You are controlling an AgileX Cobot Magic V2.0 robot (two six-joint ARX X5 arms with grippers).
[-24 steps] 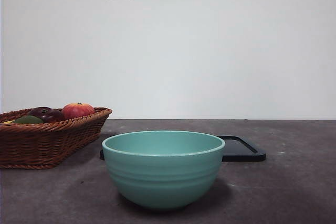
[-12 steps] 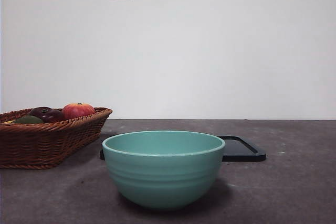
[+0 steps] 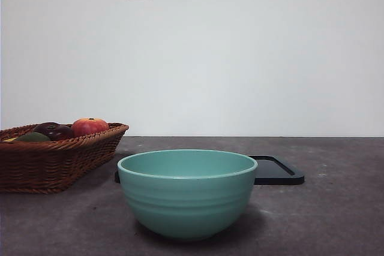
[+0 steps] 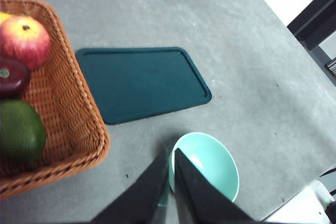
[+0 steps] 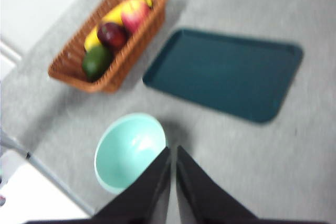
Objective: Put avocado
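Nothing is shifting across the front view since a second ago: bowl, basket and tray are sitting exactly as they were, and neither of my arms is showing there.

Starting from my left claw (image 4: 171, 182), its two jaws are pressing together with only a thin slit between them, gripping nothing, and it is hanging high above the table over the bowl (image 4: 206, 165). My right claw (image 5: 172, 182) is doing the same: jaws together, empty, high over the near side of the table beside that bowl, though its picture is blurring.

Moving outward, the avocado (image 4: 20, 131) is lying in the basket (image 4: 71, 114), against the wall nearest my left claw, touching the dark maroon fruit (image 4: 11, 75), with the red apple (image 4: 24, 41) beyond that. From the right wrist a yellow fruit (image 5: 97, 34), probably a banana, is also showing along the basket's far side. The basket is occupying the left part of the table, the dark tray (image 4: 142, 82) is lying flat behind the bowl toward the table's middle, bare.

As I am judging it, the task is not yet begun: the avocado is untouched and both bowl and tray are holding nothing. Reaching down, closing on the avocado, lifting it clear of its neighbours and setting it down are all remaining; the task is not telling me whether bowl or tray is meant.
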